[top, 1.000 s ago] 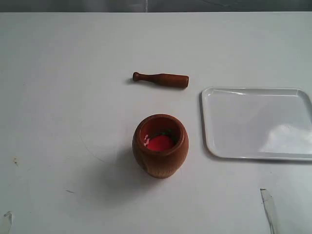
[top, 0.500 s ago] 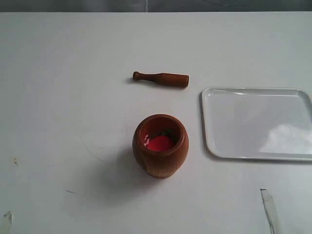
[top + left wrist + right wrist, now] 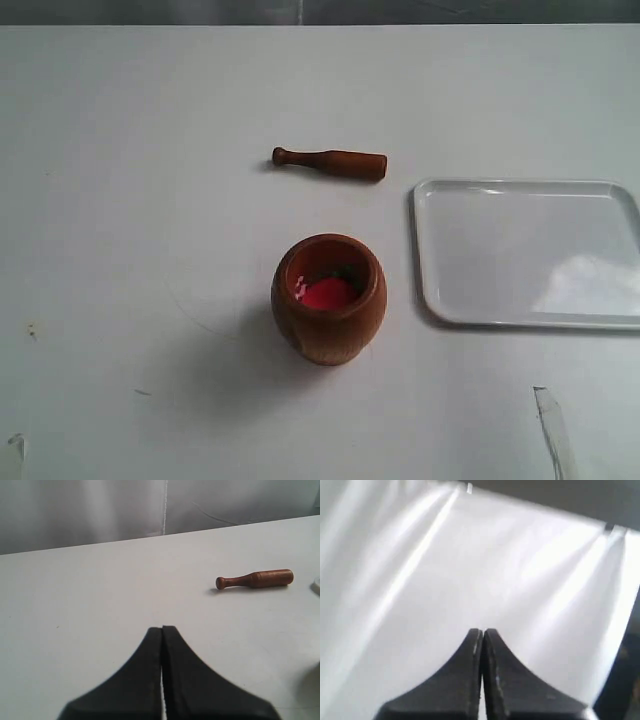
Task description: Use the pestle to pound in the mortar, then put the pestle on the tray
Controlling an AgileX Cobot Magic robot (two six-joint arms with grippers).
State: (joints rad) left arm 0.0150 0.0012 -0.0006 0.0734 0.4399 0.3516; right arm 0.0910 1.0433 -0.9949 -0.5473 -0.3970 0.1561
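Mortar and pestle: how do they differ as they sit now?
The mortar stands upright; the pestle lies on its side. The mortar is a squat, wide barrel with red contents; the pestle is a slim club with a knobbed end. Both are reddish-brown wood, resting apart on the table, neither on the tray.

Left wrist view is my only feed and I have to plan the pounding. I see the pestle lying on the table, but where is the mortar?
Observer: The mortar stands upright, nearer the exterior camera than the pestle and apart from it.
Operator: And the tray?
Observer: The tray lies flat to the right of the mortar, not touching it.
Operator: What about the right hand?
Observer: The right hand is shut on nothing and shows only in its own wrist view.
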